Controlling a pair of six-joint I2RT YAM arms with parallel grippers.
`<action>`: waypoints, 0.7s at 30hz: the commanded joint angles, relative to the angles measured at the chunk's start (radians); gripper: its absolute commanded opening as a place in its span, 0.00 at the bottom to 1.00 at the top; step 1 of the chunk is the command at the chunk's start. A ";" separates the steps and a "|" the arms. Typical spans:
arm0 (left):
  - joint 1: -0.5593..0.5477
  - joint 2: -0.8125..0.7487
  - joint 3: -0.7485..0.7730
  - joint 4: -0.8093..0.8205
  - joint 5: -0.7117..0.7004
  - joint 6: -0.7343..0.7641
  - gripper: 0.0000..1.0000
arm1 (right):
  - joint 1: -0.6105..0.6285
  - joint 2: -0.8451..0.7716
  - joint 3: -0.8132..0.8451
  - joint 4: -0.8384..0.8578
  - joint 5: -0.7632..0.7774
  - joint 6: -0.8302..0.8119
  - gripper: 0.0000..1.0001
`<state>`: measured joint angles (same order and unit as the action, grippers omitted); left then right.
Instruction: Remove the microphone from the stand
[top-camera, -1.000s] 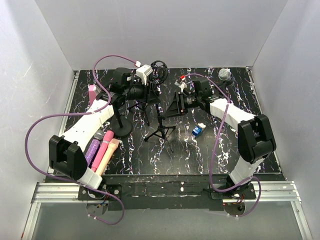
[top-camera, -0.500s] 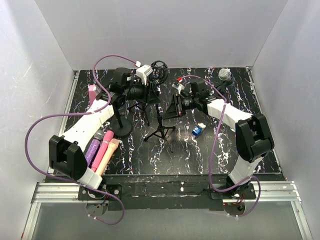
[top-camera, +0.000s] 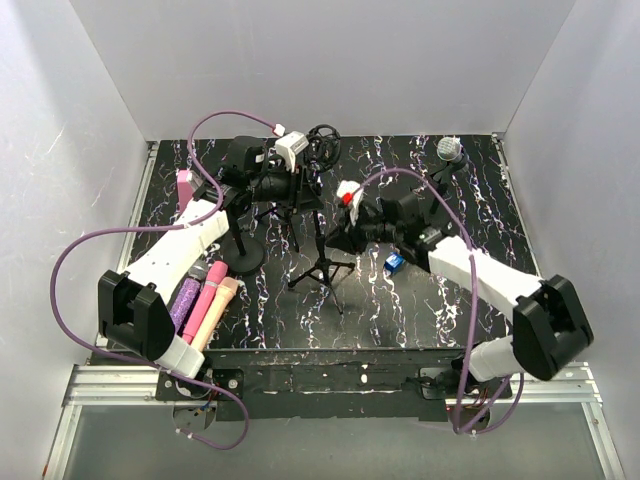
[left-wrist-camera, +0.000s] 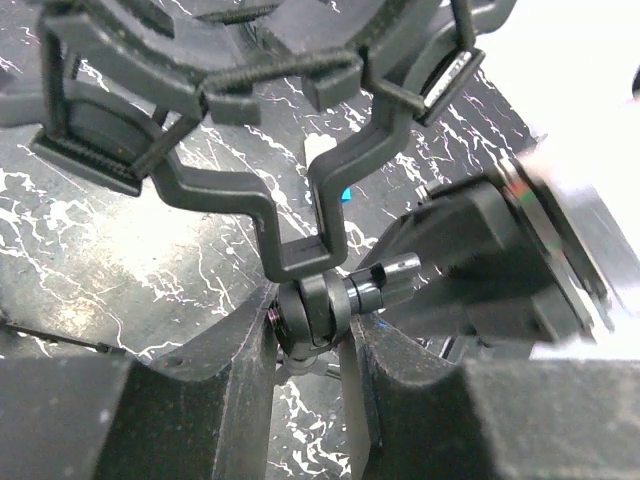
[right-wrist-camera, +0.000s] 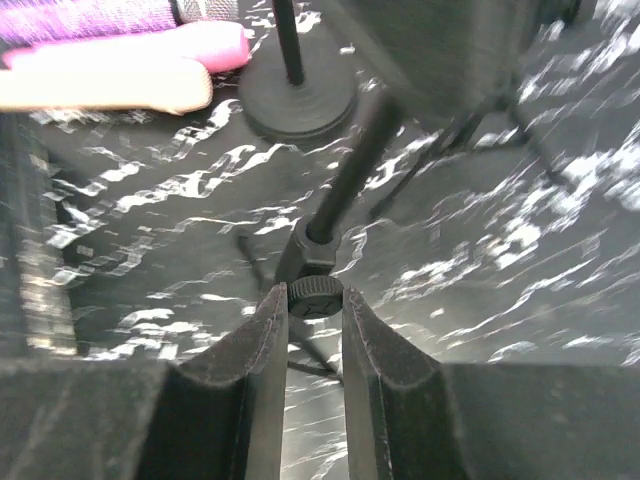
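Station status, seen from the near edge of the table (top-camera: 420, 315).

1. Stand. The tripod stand (top-camera: 320, 262) is upright near the middle of the black marbled surface, legs spread. A shock mount (left-wrist-camera: 210, 75) with elastic cords sits at its head.

2. Microphone. The microphone (left-wrist-camera: 92, 112) is still in the shock mount, a dark body visible between the cords. From overhead it is hard to tell apart from the black hardware around it.

3. Left gripper (left-wrist-camera: 310, 335). The fingers (left-wrist-camera: 235, 390) are closed on the swivel joint (left-wrist-camera: 312, 310) just below the shock mount, one finger on each side.

4. Right gripper (right-wrist-camera: 315, 310). It reaches in from the right, lower on the stand. Its fingers (right-wrist-camera: 260, 350) lie against both sides of a round knob (right-wrist-camera: 315, 296) where the pole (right-wrist-camera: 350, 175) enters its collar, so it is gripping the knob (this view is blurred, but no gap shows).

5. Surroundings. A second stand with a round base (top-camera: 243, 258) is just left of the tripod. Pink and purple microphones (top-camera: 205, 300) lie side by side near the left arm. A small blue object (top-camera: 393, 262) lies right of the tripod, under the right arm. A silver-headed microphone (top-camera: 450, 150) rests in the far right corner.
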<state>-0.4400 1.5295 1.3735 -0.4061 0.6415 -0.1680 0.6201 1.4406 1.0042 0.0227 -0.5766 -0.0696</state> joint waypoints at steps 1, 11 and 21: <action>0.001 -0.052 0.010 0.006 0.026 0.024 0.00 | 0.081 -0.097 -0.151 0.401 0.207 -0.593 0.01; 0.000 -0.049 -0.008 0.039 0.092 0.044 0.00 | 0.090 -0.074 -0.398 1.022 0.138 -1.383 0.38; -0.074 0.017 0.018 0.210 0.074 0.009 0.00 | 0.009 -0.728 -0.450 0.003 0.240 -1.254 0.84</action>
<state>-0.4789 1.5326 1.3621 -0.3206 0.6987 -0.1318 0.6487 0.9169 0.5354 0.4393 -0.4019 -1.3571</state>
